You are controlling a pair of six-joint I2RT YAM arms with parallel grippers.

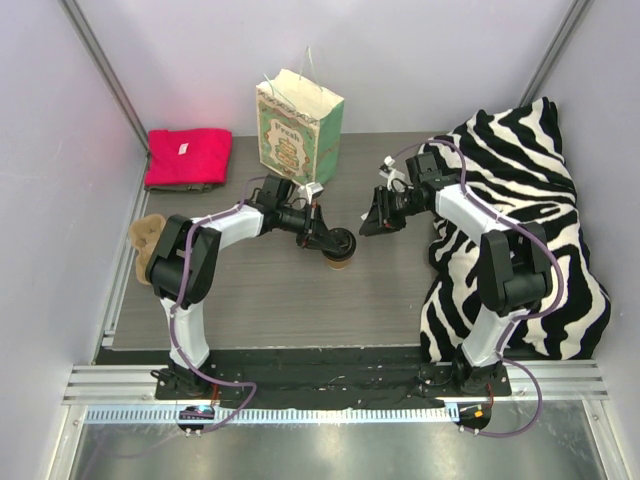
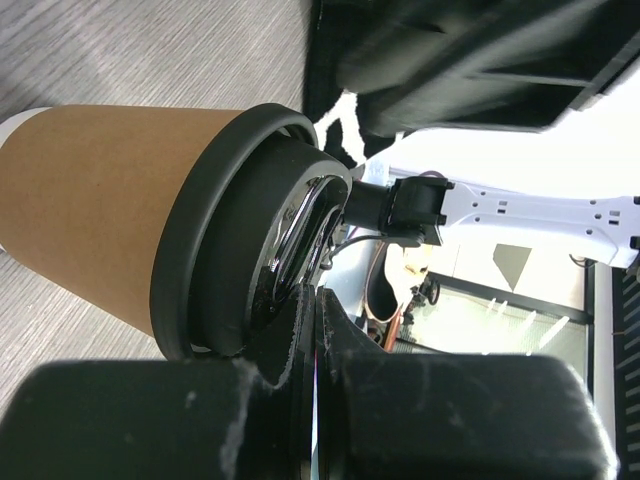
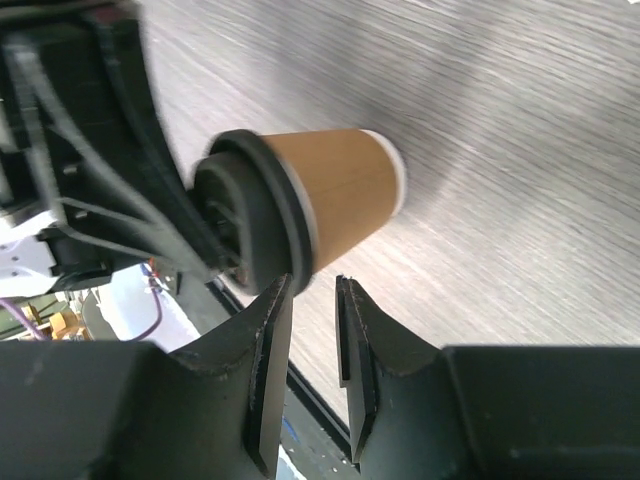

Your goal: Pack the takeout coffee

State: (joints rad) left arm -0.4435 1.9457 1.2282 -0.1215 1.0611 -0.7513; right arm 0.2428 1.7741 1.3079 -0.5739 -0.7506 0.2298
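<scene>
Cup [image 1: 341, 262] amid table [image 1: 280, 300], well apart from bag [image 1: 298, 125]

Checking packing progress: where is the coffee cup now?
Top view: the coffee cup, lidded, is mid-table under the left end effector, in front of the paper bag.

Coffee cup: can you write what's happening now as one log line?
cup: lidded, upright | left gripper: shut on lid | right gripper: open, near cup, empty | bag: upright, cup not inside
</scene>
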